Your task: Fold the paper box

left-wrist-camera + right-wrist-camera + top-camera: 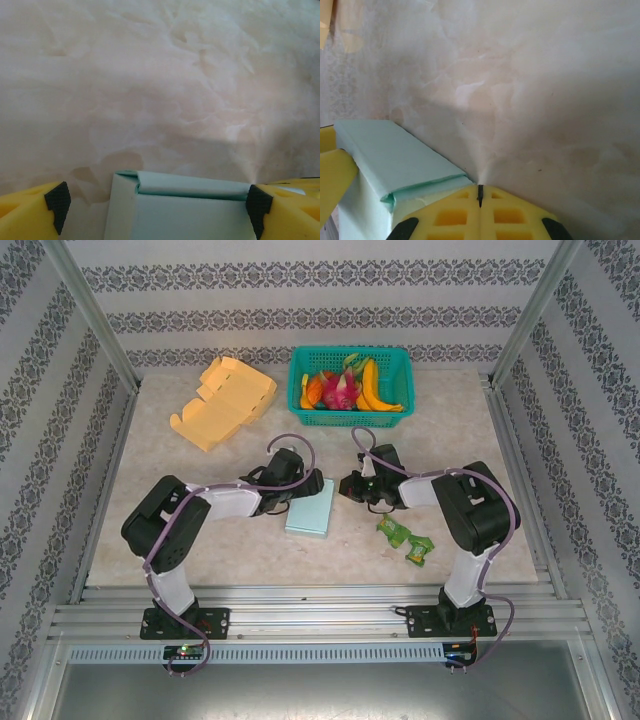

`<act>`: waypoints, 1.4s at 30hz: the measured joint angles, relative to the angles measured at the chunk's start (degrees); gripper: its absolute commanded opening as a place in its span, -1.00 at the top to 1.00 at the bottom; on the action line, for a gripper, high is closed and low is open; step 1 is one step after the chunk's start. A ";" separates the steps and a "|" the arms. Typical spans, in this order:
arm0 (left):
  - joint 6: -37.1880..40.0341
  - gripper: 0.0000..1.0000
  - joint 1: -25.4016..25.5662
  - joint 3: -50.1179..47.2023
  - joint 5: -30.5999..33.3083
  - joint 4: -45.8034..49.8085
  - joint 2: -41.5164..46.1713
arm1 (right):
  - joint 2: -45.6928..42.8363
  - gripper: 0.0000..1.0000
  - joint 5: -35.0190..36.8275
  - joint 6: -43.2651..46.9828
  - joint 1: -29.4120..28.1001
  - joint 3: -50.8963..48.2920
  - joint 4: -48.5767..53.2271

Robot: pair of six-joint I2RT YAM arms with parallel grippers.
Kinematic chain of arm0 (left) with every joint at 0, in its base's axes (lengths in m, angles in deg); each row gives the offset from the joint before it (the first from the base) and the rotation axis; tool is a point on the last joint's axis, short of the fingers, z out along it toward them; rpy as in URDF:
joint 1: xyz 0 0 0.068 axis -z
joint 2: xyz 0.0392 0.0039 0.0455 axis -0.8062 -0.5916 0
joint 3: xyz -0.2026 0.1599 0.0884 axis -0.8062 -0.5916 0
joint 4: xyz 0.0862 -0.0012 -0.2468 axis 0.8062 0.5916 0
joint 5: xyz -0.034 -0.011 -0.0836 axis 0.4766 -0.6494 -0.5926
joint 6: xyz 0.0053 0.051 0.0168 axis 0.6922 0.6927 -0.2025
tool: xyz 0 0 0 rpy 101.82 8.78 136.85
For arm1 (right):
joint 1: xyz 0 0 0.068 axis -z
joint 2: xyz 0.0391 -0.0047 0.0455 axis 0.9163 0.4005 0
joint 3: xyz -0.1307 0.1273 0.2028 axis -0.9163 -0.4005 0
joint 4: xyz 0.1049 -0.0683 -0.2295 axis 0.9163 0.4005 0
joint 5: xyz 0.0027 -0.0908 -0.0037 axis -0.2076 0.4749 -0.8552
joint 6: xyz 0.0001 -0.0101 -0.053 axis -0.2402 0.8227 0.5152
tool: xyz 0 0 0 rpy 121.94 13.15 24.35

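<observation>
The paper box (311,508) is pale teal and lies flat in the middle of the table. My left gripper (304,487) is over its far end. In the left wrist view the left gripper (158,204) stands open and straddles the box (180,210). Its right pad (259,204) is at the box's folded end flap and its left pad (57,202) is apart from it. My right gripper (348,486) is shut with nothing in it, just right of the box. Seen from the right wrist, the right gripper (480,192) has its tips beside a corner of the box (395,155).
A flat, unfolded orange carton (222,400) lies at the back left. A green basket (352,416) of fruit stands at the back centre. A green wrapper (405,538) lies at the front right. Metal rails (320,598) run along the near edge.
</observation>
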 measured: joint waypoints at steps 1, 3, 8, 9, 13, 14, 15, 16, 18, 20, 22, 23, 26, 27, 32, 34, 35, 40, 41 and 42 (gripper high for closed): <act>0.00 -0.84 0.07 0.35 -0.63 -0.17 -0.28 | 0.22 1.00 -0.44 0.02 0.07 0.22 0.07; 0.00 -0.83 0.48 1.88 -2.03 -0.52 -1.57 | 0.57 1.00 -1.18 0.02 0.31 0.61 0.28; -0.02 -0.81 1.99 5.40 -1.68 -0.66 -4.70 | 1.05 1.00 -2.49 -0.68 0.68 0.94 0.17; -0.02 -0.81 2.10 5.68 -1.46 -0.70 -4.94 | 1.14 1.00 -2.73 -0.92 0.70 0.92 -0.02; -0.61 -0.81 2.40 5.79 -0.85 -0.83 -5.11 | 1.14 1.00 -2.75 -2.19 0.70 0.79 -0.46; -0.83 -0.81 2.40 5.79 -0.79 -0.83 -5.11 | 1.14 1.00 -2.73 -2.43 0.70 0.72 -0.66; -0.90 -0.81 2.40 5.88 -0.66 -0.79 -5.09 | 1.11 1.00 -2.71 -2.71 0.70 0.48 -1.09; -0.92 -0.82 2.40 6.05 -0.44 -0.52 -5.09 | 0.94 1.00 -2.54 -3.08 0.70 -0.04 -1.97; -0.92 -0.82 2.64 7.04 0.28 1.09 -5.09 | 0.24 1.00 -1.31 -3.65 0.52 -1.66 -4.31; -0.98 -0.82 3.02 7.91 1.05 2.64 -4.98 | -1.18 1.00 0.74 -3.63 0.07 -3.72 -6.05; -1.25 -0.83 3.50 8.35 1.03 3.65 -4.57 | -4.13 1.00 2.89 -3.52 -0.52 -6.71 -6.51; -1.33 -0.84 3.76 8.44 1.22 4.39 -4.15 | -6.14 1.00 3.98 -3.41 -0.92 -8.35 -6.73; -1.99 -0.86 3.72 8.48 3.85 7.93 -1.62 | -14.84 0.93 9.38 -1.60 -2.71 -13.20 -6.49; -2.38 -0.87 3.45 8.46 5.40 9.31 -0.37 | -18.12 0.85 12.13 -0.31 -3.56 -14.19 -5.60; -5.40 -0.88 2.93 5.62 11.47 13.81 8.59 | -32.39 0.21 25.99 7.63 -8.61 -15.02 -0.09; -7.39 -0.87 3.06 3.21 12.02 14.67 12.37 | -35.08 0.05 29.14 11.15 -8.96 -14.67 1.92; -8.44 -0.86 3.19 1.73 12.04 14.80 13.97 | -35.32 0.03 29.99 12.22 -8.92 -14.32 2.89; -14.62 -0.85 6.64 -7.80 12.04 15.52 20.76 | -31.69 -0.02 30.91 19.10 -8.20 -9.81 8.48; -15.74 -0.85 7.80 -9.42 12.09 15.82 21.92 | -30.34 -0.02 30.25 20.31 -8.20 -8.59 9.11; -17.03 -0.85 9.09 -11.06 12.20 16.15 23.23 | -28.76 -0.06 29.35 21.46 -8.22 -7.23 9.51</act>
